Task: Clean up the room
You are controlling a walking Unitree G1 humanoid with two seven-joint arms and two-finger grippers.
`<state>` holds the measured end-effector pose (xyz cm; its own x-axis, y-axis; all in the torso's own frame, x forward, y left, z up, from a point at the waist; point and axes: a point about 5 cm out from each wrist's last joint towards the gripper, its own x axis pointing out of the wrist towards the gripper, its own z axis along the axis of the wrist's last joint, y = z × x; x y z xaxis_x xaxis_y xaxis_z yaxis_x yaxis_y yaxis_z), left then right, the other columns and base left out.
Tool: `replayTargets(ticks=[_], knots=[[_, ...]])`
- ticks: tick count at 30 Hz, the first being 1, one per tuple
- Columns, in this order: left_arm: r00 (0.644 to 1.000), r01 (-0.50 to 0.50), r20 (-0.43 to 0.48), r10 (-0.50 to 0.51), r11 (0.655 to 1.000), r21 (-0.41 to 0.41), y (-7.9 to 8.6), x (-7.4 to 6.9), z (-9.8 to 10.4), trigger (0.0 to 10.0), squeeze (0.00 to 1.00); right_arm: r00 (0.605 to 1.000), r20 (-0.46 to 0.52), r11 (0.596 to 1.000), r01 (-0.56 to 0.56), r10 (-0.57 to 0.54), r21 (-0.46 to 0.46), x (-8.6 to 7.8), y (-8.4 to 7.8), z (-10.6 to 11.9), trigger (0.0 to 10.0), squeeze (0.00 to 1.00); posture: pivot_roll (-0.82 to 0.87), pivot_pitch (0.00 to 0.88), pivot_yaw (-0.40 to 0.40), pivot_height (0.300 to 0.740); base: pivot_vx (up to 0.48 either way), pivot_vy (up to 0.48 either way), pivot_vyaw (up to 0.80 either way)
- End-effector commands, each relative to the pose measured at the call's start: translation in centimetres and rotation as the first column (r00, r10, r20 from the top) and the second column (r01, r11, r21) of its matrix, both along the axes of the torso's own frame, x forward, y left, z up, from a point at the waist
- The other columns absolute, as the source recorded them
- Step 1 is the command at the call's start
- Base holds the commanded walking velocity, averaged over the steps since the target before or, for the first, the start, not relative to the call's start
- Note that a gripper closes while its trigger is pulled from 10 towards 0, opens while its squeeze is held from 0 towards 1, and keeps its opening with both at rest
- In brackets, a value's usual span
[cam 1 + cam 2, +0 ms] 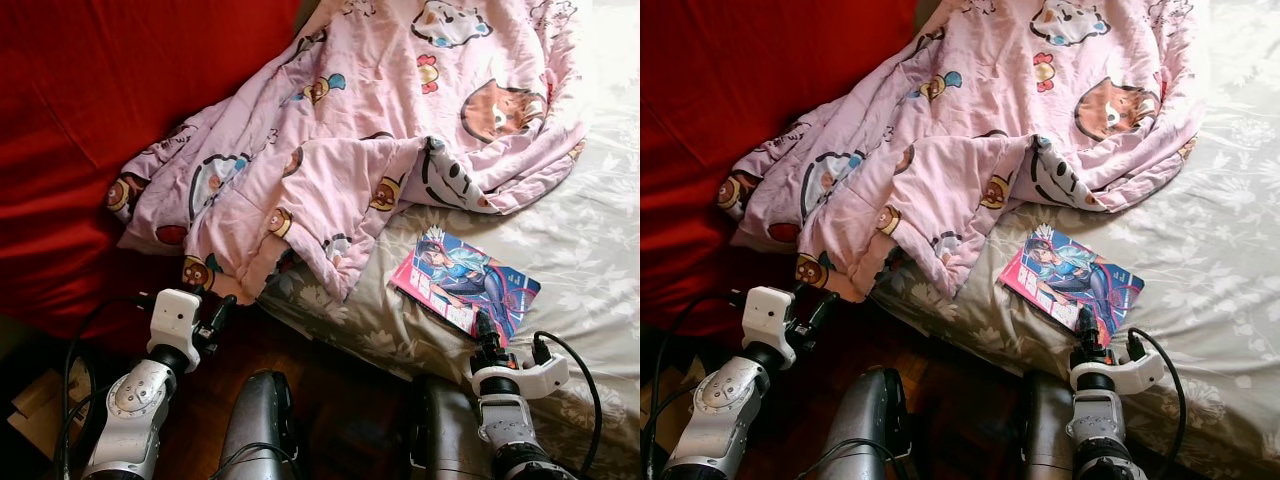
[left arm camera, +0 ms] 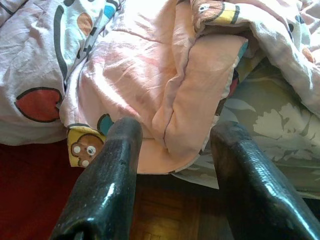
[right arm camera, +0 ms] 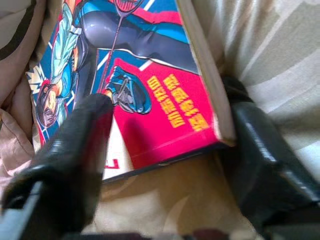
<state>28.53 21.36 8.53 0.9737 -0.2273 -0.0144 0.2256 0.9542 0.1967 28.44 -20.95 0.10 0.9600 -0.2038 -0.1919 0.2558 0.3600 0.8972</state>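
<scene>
A pink cartoon-print blanket [image 1: 380, 130] lies crumpled across the bed, one corner hanging over the near edge. My left gripper [image 1: 213, 318] is open just below that hanging corner [image 2: 170, 120], with the folded cloth facing the gap between its fingers. A comic book [image 1: 465, 280] with a red and blue cover lies flat on the grey floral sheet [image 1: 600, 250]. At the book's near corner [image 3: 200, 120] my right gripper [image 1: 485, 328] is open. One finger [image 3: 85, 135] rests over the cover and the other sits beside the book's edge.
A red cover [image 1: 100, 100] drapes the left side of the bed. Dark wooden floor [image 1: 330, 390] shows between the bed edge and my legs [image 1: 255, 420]. A cardboard box [image 1: 35, 410] sits at the lower left.
</scene>
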Motion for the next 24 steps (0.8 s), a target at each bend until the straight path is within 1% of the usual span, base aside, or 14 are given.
replayTargets(ticks=[1,6,9,12,16,21,22,24], knots=[[0.999,-0.009,-0.037,0.01,1.0,0.029,0.6,-0.6,-1.0,10.0,0.0,0.998,-0.024,0.997,-0.051,0.053,0.051,-0.6,1.7,-1.0,0.0,0.0,0.11,0.285,0.13,0.596,0.0,0.0,0.0],[0.999,-0.008,-0.038,0.009,1.0,0.026,0.4,-0.6,-1.1,10.0,0.0,0.999,-0.019,0.998,-0.046,0.047,0.04,-0.7,1.7,-1.0,0.0,0.0,0.11,0.286,0.127,0.596,0.0,0.0,0.0],[0.999,-0.011,-0.039,0.012,1.0,0.025,0.3,-0.6,-1.2,10.0,0.0,1.0,-0.02,1.0,-0.02,0.02,0.015,-0.5,1.5,-0.7,0.0,0.0,0.1,0.287,0.123,0.596,0.0,0.0,0.0],[0.999,-0.018,-0.038,0.019,1.0,0.026,0.5,-0.6,-1.2,10.0,0.0,1.0,0.013,1.0,0.001,-0.001,0.006,0.0,1.4,-0.1,0.0,0.0,0.1,0.288,0.117,0.596,0.0,0.0,0.0],[0.999,-0.023,-0.036,0.024,0.999,0.027,0.6,-0.6,-1.2,10.0,0.0,1.0,0.018,1.0,0.019,-0.019,-0.016,0.0,1.2,0.1,0.0,0.0,0.09,0.286,0.112,0.596,0.0,0.0,0.0],[0.999,-0.029,-0.033,0.03,0.999,0.025,0.5,-0.5,-1.2,10.0,0.0,0.997,0.013,0.996,0.076,-0.075,-0.039,-0.4,0.7,0.0,0.0,0.0,0.09,0.283,0.105,0.596,0.0,0.0,0.0],[0.999,-0.031,-0.033,0.032,0.999,0.024,0.5,-0.5,-1.3,10.0,0.0,0.995,0.008,0.994,0.102,-0.101,-0.047,-0.8,0.6,-0.2,0.0,0.0,0.08,0.283,0.103,0.596,0.0,0.0,0.0],[0.999,-0.032,-0.033,0.033,0.999,0.023,0.5,-0.5,-1.3,10.0,0.0,0.993,0.009,0.992,0.116,-0.116,-0.047,-1.1,0.6,-0.3,0.0,0.0,0.08,0.282,0.1,0.596,0.0,0.0,0.0]])
